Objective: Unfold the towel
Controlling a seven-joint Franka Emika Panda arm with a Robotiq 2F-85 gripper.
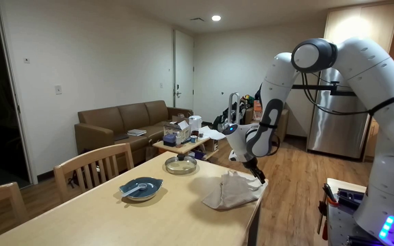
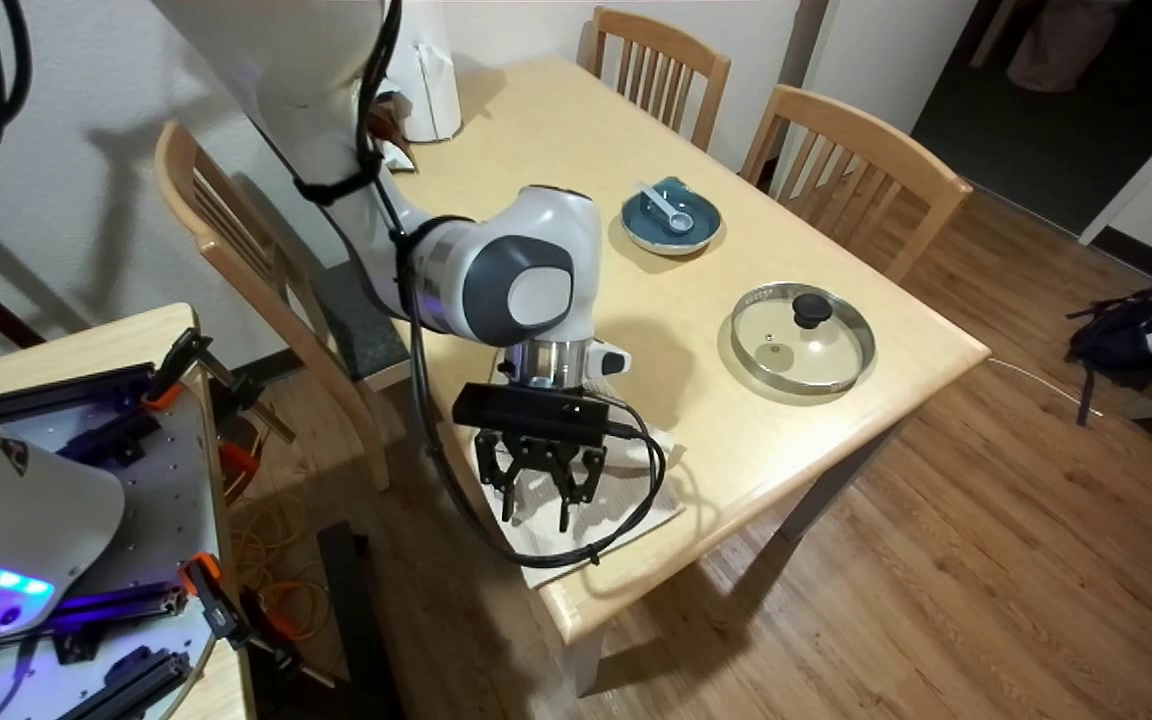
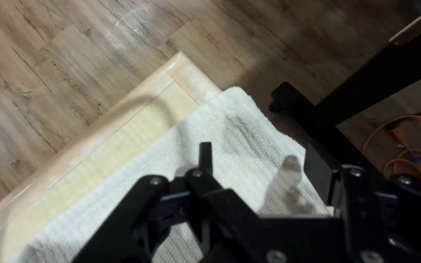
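Observation:
The towel (image 1: 233, 193) is an off-white cloth at the table's corner, partly bunched into raised folds and partly flat. It also shows below the gripper in an exterior view (image 2: 611, 515), where the arm hides much of it. In the wrist view its ribbed surface (image 3: 228, 120) lies near the table corner, and one end reaches the table's edge. My gripper (image 3: 263, 164) is open, its two fingers wide apart over the towel, with nothing visible held between them. In both exterior views the gripper (image 1: 262, 181) (image 2: 536, 515) points down close to the towel; contact is unclear.
A blue dish (image 1: 154, 186) with a light spoon stands on the table (image 1: 169, 225). A glass lid (image 2: 786, 355) with a black knob lies near the table's far edge. Wooden chairs (image 2: 861, 170) stand along the table. A cable loop (image 2: 651, 490) hangs beside the gripper.

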